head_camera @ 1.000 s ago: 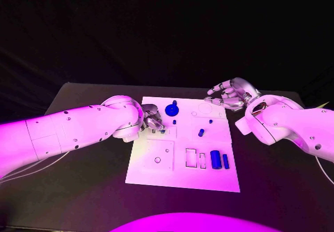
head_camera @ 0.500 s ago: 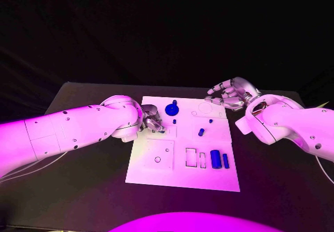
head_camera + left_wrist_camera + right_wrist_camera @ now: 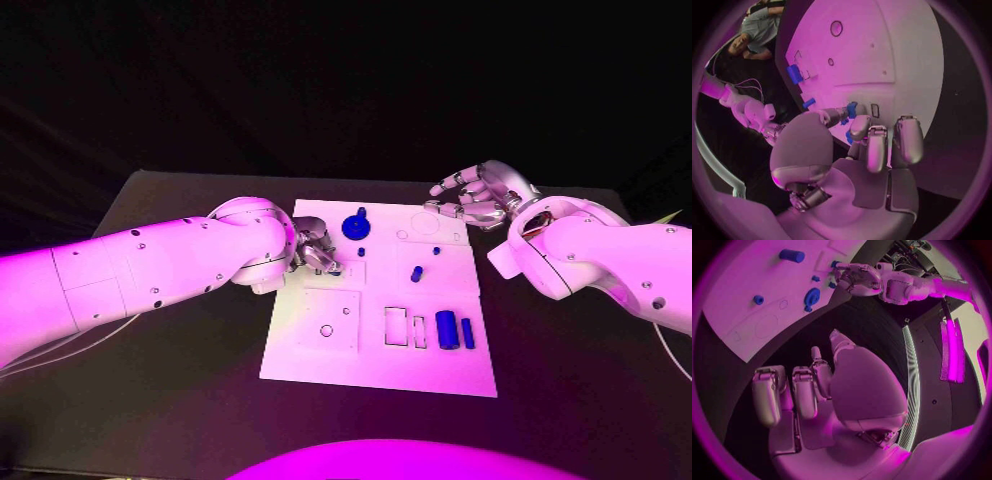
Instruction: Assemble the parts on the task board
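A: Two blue parts lie nearest the robot on the task board [image 3: 378, 385]: a thick cylinder [image 3: 447, 329] and, just beside it on the right, a thin bar [image 3: 469, 333]. Both have their long axes running near to far. Left of them sit two empty rectangular slots, then a square outline with a small round hole.

B: Mid-board?

A: One short blue peg [image 3: 417, 273], slightly tilted, long axis roughly near to far. It stands free, apart from both hands.

B: Left hand?

A: Left hand [image 3: 316, 249] is at the board's left edge, about mid-depth, and its arm covers that edge. In the left wrist view the thumb and a fingertip [image 3: 859, 125] pinch a small blue piece [image 3: 852, 109] just over the white surface; the other fingers are curled beside it. Piece's axis: cannot tell, mostly hidden by the fingers.

B: Farther back?

A: One keyhole-shaped blue part [image 3: 358, 226], round body with a narrow tab pointing away from the robot, and a tiny blue stud [image 3: 361, 251] just nearer than it. A faint circular recess lies to the right.

B: Right hand?

A: Right hand [image 3: 477, 196] hovers above the board's far right corner, fingers apart, holding nothing. Black table [image 3: 173, 400] surrounds the board.
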Controlling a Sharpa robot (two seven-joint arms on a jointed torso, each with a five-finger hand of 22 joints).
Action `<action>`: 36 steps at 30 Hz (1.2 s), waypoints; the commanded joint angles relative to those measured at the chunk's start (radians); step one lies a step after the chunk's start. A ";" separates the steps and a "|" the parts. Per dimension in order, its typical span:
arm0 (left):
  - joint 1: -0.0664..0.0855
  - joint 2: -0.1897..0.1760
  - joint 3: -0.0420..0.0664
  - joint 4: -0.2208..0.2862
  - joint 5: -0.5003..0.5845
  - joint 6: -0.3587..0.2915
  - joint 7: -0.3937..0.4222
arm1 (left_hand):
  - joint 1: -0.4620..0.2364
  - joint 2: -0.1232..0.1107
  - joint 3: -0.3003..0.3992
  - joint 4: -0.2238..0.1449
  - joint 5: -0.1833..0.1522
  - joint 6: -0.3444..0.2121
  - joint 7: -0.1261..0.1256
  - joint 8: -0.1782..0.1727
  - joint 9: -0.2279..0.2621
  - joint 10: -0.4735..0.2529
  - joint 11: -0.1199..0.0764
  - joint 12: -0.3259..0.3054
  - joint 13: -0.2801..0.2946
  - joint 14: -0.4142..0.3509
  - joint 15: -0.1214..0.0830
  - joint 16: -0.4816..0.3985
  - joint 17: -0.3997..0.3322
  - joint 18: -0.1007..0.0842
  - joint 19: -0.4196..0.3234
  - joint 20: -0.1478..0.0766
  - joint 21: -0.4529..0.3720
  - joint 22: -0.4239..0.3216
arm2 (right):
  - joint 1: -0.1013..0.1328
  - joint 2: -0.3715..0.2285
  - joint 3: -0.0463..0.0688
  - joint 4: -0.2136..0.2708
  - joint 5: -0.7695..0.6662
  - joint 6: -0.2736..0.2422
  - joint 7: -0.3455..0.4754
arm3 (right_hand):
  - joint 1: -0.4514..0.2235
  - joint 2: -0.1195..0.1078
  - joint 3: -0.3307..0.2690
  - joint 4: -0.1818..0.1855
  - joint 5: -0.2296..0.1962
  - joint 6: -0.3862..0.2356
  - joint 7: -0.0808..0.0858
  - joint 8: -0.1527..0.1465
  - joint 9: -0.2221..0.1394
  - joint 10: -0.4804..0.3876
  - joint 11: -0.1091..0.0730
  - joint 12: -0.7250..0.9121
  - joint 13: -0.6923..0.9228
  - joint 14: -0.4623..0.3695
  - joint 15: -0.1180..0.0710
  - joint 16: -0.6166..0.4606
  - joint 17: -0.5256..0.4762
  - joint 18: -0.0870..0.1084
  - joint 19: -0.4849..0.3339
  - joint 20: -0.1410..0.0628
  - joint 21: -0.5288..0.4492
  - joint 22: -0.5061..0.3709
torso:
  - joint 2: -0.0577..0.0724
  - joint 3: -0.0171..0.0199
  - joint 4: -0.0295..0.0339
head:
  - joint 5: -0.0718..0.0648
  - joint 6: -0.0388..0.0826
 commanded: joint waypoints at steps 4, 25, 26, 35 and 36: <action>-0.002 0.009 -0.002 -0.009 0.001 0.036 -0.003 | 0.004 0.008 0.192 -0.184 0.005 0.006 -0.007 0.003 -0.002 0.007 0.001 0.006 0.002 0.104 -0.005 0.004 0.263 -0.005 0.007 0.002 0.005 0.001 | -0.001 0.000 0.000 0.000 -0.010 0.008 0.010 | -0.010 0.002 0.005 0.000 0.007 0.003 -0.003 0.006 0.001 0.001 -0.003 0.004 0.080 0.097 -0.006 -0.004 0.240 0.007 0.084 -0.008 -0.004 0.223 | 0.001 0.0013 0.0001 | 0.000 -0.002; -0.002 0.053 -0.003 -0.059 0.028 0.072 -0.008 | -0.066 0.033 0.151 -0.134 -0.016 0.040 -0.026 0.007 0.006 0.032 -0.012 0.013 0.011 0.104 -0.016 0.004 0.263 -0.010 0.023 -0.008 0.012 0.022 | -0.001 0.001 0.000 0.001 -0.010 0.007 0.010 | -0.010 0.002 0.005 0.000 0.007 0.003 -0.003 0.006 0.001 0.001 -0.003 0.004 0.080 0.097 -0.006 -0.004 0.240 0.007 0.084 -0.008 -0.004 0.223 | 0.000 0.0009 -0.0002 | -0.002 -0.005; -0.002 0.053 -0.003 -0.060 0.028 0.072 -0.008 | -0.066 0.033 0.151 -0.134 -0.016 0.040 -0.026 0.007 0.006 0.032 -0.013 0.013 0.011 0.104 -0.016 0.004 0.263 -0.010 0.023 -0.009 0.012 0.022 | -0.001 0.001 0.000 0.001 -0.010 0.007 0.010 | -0.010 0.002 0.005 0.000 0.007 0.003 -0.003 0.006 0.001 0.001 -0.003 0.004 0.080 0.097 -0.006 -0.004 0.240 0.007 0.084 -0.008 -0.004 0.223 | 0.000 0.0008 -0.0002 | -0.003 -0.005; -0.002 0.055 -0.003 -0.064 0.028 0.078 -0.008 | -0.079 0.025 0.127 -0.126 -0.020 0.043 -0.030 0.005 0.007 0.034 -0.015 0.012 0.011 0.104 -0.018 0.004 0.263 -0.011 0.025 -0.011 0.012 0.024 | -0.002 0.000 0.000 0.001 -0.010 0.008 0.010 | -0.013 0.001 0.006 0.000 0.007 0.002 -0.003 0.009 0.002 0.001 -0.003 0.004 0.080 0.096 -0.007 -0.005 0.238 0.007 0.083 -0.009 -0.005 0.222 | 0.000 -0.0002 0.0000 | -0.004 -0.005; -0.002 0.054 -0.003 -0.064 0.028 0.079 -0.008 | -0.082 0.022 0.120 -0.124 -0.020 0.044 -0.031 0.004 0.007 0.034 -0.016 0.013 0.012 0.104 -0.019 0.004 0.263 -0.011 0.026 -0.012 0.012 0.025 | -0.002 0.000 0.000 0.001 -0.010 0.008 0.011 | -0.013 0.001 0.006 0.000 0.007 0.002 -0.003 0.009 0.002 0.001 -0.003 0.004 0.080 0.096 -0.007 -0.005 0.238 0.007 0.083 -0.009 -0.005 0.222 | 0.000 -0.0002 0.0000 | -0.004 -0.005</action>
